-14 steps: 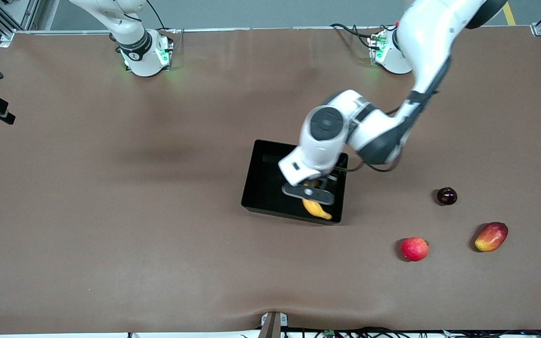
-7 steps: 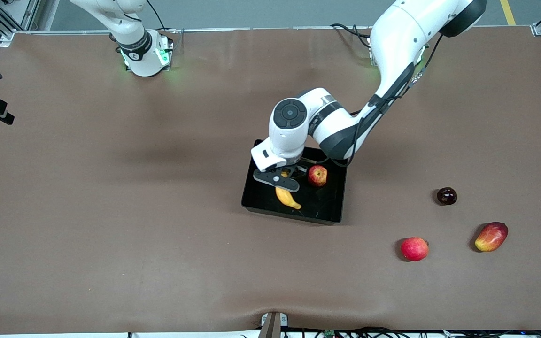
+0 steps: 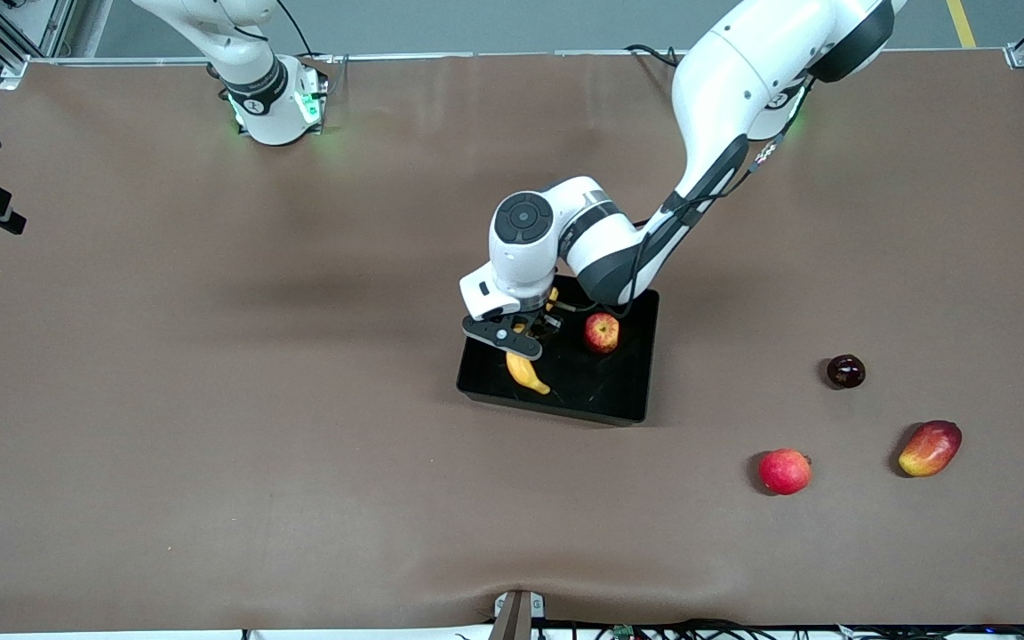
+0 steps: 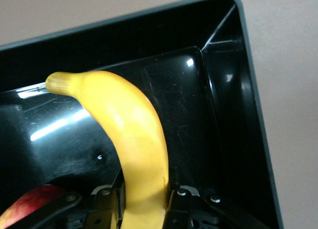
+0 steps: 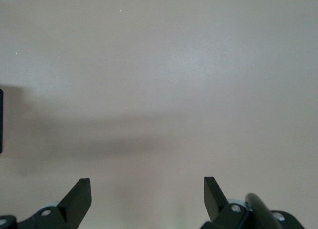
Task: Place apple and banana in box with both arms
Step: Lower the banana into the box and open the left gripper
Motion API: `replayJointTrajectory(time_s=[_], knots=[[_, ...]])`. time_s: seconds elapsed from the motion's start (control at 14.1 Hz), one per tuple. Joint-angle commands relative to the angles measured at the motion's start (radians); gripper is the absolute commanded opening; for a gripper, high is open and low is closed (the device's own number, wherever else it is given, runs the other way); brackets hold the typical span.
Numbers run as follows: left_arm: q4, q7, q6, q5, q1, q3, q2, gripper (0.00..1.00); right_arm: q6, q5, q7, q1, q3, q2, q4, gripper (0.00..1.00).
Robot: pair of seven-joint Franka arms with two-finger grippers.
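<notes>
1. Front view: my left end effector (image 3: 525, 342) is over the black box (image 3: 635, 389), at the box's end toward the right arm, clamped on the banana (image 3: 525, 371). The banana's free end points toward the front camera, over the box floor. The apple (image 3: 601, 332) lies in the box, beside the banana toward the left arm's end. The box sits about mid-surface (image 3: 210, 400). Outside the box, toward the left arm's end, lie a pinkish-red round fruit (image 3: 784, 470), a red-yellow mango (image 3: 929, 448) and a small dark fruit (image 3: 845, 371); all three are well apart from the box. My right arm waits by its base (image 3: 276, 107); its end effector is at the left edge of this view.

2. Left wrist view: my left end effector's fingers (image 4: 107, 209) press on both sides of the banana (image 4: 131, 139), whose stem end curves away from the box (image 4: 233, 114) corner in view. A bit of the apple (image 4: 30, 204) shows beside my fingers.

3. Right wrist view: my right end effector (image 5: 147, 196) has its fingers (image 5: 79, 194) spread wide with nothing between them, above bare surface (image 5: 159, 80).
</notes>
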State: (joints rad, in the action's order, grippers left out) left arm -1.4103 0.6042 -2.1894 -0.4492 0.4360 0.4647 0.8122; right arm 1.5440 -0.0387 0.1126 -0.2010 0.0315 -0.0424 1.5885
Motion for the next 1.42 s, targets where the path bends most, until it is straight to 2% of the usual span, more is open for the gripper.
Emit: replayJointTrajectory(time_s=[0.0,0.28,0.5,0.57,0.64,0.78,0.85,0.93,1.21,1.35], knots=[[0.011,0.022,-0.024,-0.028,0.049,-0.047,0.019,0.0,-0.013,-0.026,0.01,-0.034,0.016,0.012,-0.016,1.0],[0.011,0.023,-0.046,-0.028,0.079,-0.089,0.051,0.0,-0.013,-0.026,0.01,-0.035,0.016,0.012,-0.015,1.0],[0.01,0.022,-0.046,-0.029,0.081,-0.092,0.065,0.0,-0.013,-0.026,0.01,-0.035,0.016,0.012,-0.015,1.0],[0.01,0.023,-0.046,-0.028,0.082,-0.101,0.073,0.02,-0.013,-0.026,0.01,-0.035,0.016,0.012,-0.016,1.0],[0.011,0.026,-0.046,-0.026,0.084,-0.104,0.074,0.12,-0.013,-0.026,0.01,-0.035,0.016,0.012,-0.016,1.0],[0.014,0.069,-0.046,-0.02,0.083,-0.104,0.076,0.53,-0.013,-0.026,0.01,-0.035,0.016,0.012,-0.016,1.0],[0.016,0.078,-0.044,-0.025,0.082,-0.104,0.07,0.82,-0.013,-0.026,0.01,-0.035,0.016,0.012,-0.016,1.0],[0.017,0.081,-0.043,-0.02,0.081,-0.104,0.059,1.0,-0.013,-0.026,0.01,-0.035,0.016,0.012,-0.015,1.0],[0.019,0.101,-0.014,-0.009,0.038,-0.103,-0.014,1.0,-0.013,-0.026,0.01,-0.037,0.016,0.012,-0.015,1.0],[0.019,0.1,0.046,0.05,-0.029,-0.092,-0.102,1.0,-0.015,-0.026,0.01,-0.037,0.016,0.012,-0.015,1.0]])
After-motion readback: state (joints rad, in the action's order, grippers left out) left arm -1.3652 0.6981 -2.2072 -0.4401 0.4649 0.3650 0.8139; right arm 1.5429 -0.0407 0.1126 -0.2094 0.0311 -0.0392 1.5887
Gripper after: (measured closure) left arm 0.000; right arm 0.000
